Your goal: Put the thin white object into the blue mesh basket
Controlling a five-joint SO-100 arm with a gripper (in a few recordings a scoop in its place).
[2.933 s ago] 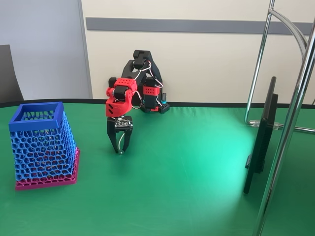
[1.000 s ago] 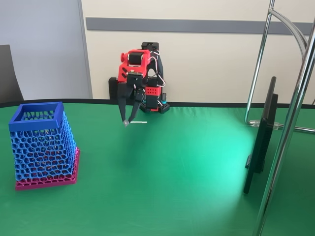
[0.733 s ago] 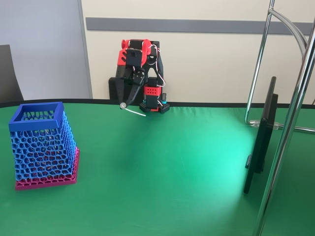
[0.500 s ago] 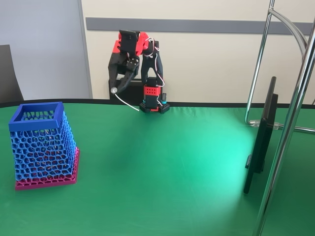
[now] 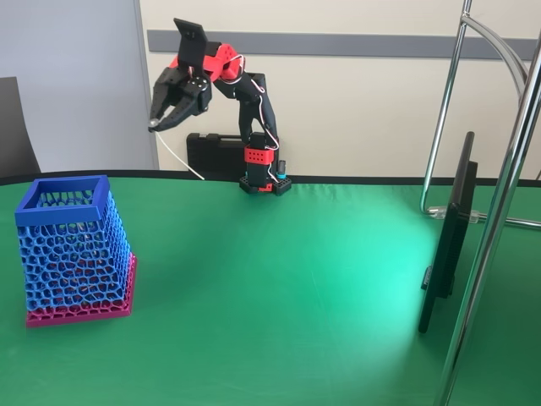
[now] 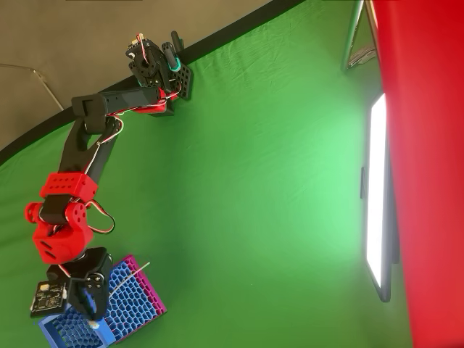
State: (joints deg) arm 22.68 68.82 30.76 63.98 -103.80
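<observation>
The arm is seen raised high in the fixed view, its hand (image 5: 155, 125) well above the worktop (image 5: 296, 288) at about 10 o'clock from the arm's base (image 5: 262, 179); the hand is closed narrowly on the upper end of the thin white object (image 5: 179, 158), which hangs from the fingertips and slants down toward 4 o'clock, clear of the worktop. The blue mesh basket (image 5: 72, 249) stands upright on the green worktop at the left of the fixed view, well below the hand and toward 7 o'clock from it; its rim is open and its pink base rests flat on the cloth. In the overhead view the hand (image 6: 92, 317) appears over the basket (image 6: 127, 308) at the lower left corner of the picture; the white object (image 6: 129, 275) lies across the basket's outline, pointing toward 2 o'clock from the hand. Whether the strand's lower tip is over the opening cannot be told. A dark flat screen (image 5: 448, 233) stands at the right of the worktop.
</observation>
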